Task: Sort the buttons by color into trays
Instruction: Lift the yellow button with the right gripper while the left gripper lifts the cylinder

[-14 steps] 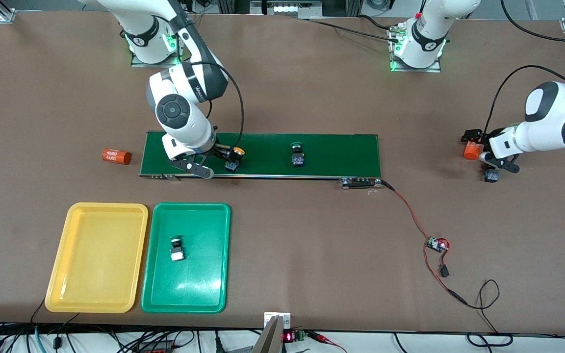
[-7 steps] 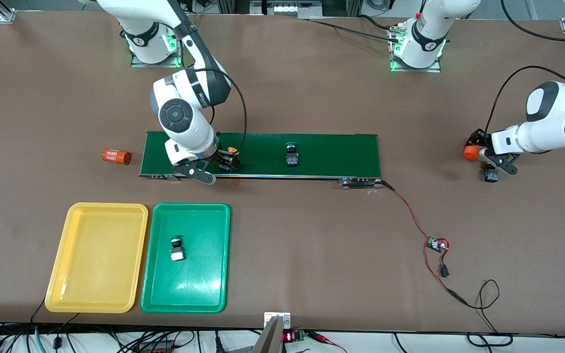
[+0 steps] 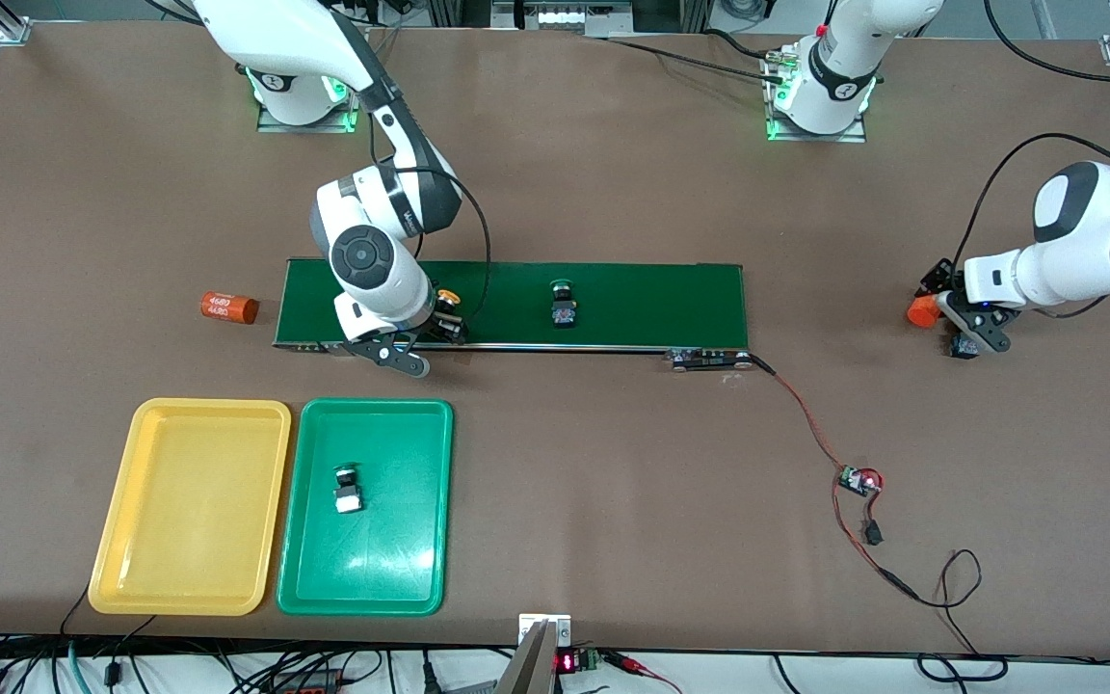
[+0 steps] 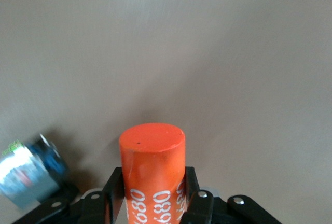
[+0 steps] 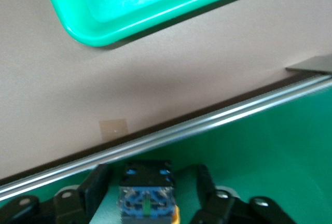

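My right gripper [image 3: 441, 323] is open and straddles a yellow-capped button [image 3: 445, 300] on the conveyor belt [image 3: 651, 304] at its right-arm end. In the right wrist view the button's dark body [image 5: 146, 187] stands between the fingers [image 5: 98, 182] with a gap on each side. A green-capped button [image 3: 563, 306] lies mid-belt. Another button [image 3: 348, 487] lies in the green tray [image 3: 391, 549], beside the yellow tray [image 3: 194, 501], which holds nothing. My left gripper [image 3: 931, 310] is shut on an orange cylinder [image 4: 151, 156] just above the table. A dark button [image 3: 964, 345] lies beside it, its cap colour unclear.
A second orange cylinder [image 3: 228, 307] lies on the table off the belt's right-arm end. A small circuit board [image 3: 858, 479] with a red wire running to the belt lies nearer the front camera. The green tray's corner [image 5: 155, 6] shows in the right wrist view.
Both buttons on the belt have drifted toward the right arm's end. My right gripper followed the yellow one and now straddles it. My left gripper shifted slightly with the orange cylinder.
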{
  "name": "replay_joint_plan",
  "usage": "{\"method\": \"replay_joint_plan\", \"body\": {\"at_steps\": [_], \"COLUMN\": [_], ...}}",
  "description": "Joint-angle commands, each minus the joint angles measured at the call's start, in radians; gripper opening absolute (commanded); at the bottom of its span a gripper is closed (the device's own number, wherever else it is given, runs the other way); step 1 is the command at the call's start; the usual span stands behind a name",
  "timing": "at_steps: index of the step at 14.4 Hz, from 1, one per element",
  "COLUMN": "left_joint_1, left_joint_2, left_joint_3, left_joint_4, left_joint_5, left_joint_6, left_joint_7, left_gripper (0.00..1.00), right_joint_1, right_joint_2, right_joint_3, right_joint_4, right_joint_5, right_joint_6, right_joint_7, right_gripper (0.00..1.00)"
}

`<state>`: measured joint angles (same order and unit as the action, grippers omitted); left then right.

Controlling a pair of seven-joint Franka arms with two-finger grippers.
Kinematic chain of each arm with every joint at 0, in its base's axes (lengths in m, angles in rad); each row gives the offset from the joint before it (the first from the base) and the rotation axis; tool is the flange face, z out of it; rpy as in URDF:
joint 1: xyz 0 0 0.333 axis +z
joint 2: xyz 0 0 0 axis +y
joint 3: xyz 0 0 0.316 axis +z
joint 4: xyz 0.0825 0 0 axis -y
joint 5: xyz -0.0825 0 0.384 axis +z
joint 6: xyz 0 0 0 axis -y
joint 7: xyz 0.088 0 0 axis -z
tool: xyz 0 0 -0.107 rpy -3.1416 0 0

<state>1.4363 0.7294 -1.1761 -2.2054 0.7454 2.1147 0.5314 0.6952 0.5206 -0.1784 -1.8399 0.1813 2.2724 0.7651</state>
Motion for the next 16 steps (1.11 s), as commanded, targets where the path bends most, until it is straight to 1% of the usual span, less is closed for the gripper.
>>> {"method": "replay_joint_plan", "body": {"at_steps": [1, 2, 3, 4, 6, 7, 8, 9, 10, 11, 13, 16], "left_joint_1": [-0.133, -0.181, -0.232, -0.287, -0.44, -0.498, -0.578, -0.658, -0.715, -0.761, -0.829, -0.853], "left_joint_2": [-0.004, -0.004, -0.004, -0.004, -0.005, -0.007, -0.005, -0.005, -0.005, -0.005, -0.019, -0.015], "left_joint_3": [-0.036, -0.037, -0.037, -0.039, -0.043, -0.046, -0.051, -0.053, -0.054, -0.056, -0.063, -0.062], "left_joint_4": [0.082, 0.088, 0.095, 0.099, 0.156, 0.185, 0.232, 0.281, 0.308, 0.317, 0.32, 0.309], "left_joint_5": [0.02, 0.022, 0.022, 0.022, 0.026, 0.026, 0.025, 0.025, 0.023, 0.023, 0.023, 0.028], "left_joint_6": [-0.048, -0.048, -0.047, -0.045, -0.068, -0.106, -0.146, -0.183, -0.212, -0.229, -0.261, -0.279], "left_joint_7": [0.05, 0.051, 0.052, 0.052, 0.074, 0.099, 0.132, 0.172, 0.208, 0.225, 0.225, 0.229], "left_gripper": [0.0, 0.0, 0.0, 0.0, 0.0, 0.0, 0.0, 0.0, 0.0, 0.0, 0.0, 0.0], "right_joint_1": [-0.016, -0.022, -0.032, -0.04, -0.068, -0.091, -0.123, -0.16, -0.202, -0.247, -0.322, -0.445], "right_joint_2": [0.01, 0.01, 0.006, 0.001, 0.001, 0.001, 0.001, 0.001, 0.001, 0.001, 0.019, 0.111], "right_joint_3": [-0.004, -0.004, -0.004, -0.004, -0.006, -0.007, -0.009, -0.009, -0.009, -0.01, -0.01, -0.01], "right_joint_4": [0.018, 0.024, 0.033, 0.05, 0.132, 0.18, 0.229, 0.284, 0.332, 0.365, 0.405, 0.497], "right_joint_5": [0.018, 0.018, 0.018, 0.018, 0.018, 0.02, 0.02, 0.017, 0.009, 0.007, 0.006, 0.006], "right_joint_6": [-0.011, -0.014, -0.023, -0.049, -0.159, -0.219, -0.275, -0.322, -0.364, -0.385, -0.37, -0.312], "right_joint_7": [-0.053, -0.055, -0.056, -0.058, -0.078, -0.104, -0.137, -0.188, -0.257, -0.344, -0.555, -0.824], "right_gripper": [0.26, 0.2, 0.17, 0.16, 0.16, 0.15, 0.15, 0.15, 0.15, 0.15, 0.15, 0.15]}}
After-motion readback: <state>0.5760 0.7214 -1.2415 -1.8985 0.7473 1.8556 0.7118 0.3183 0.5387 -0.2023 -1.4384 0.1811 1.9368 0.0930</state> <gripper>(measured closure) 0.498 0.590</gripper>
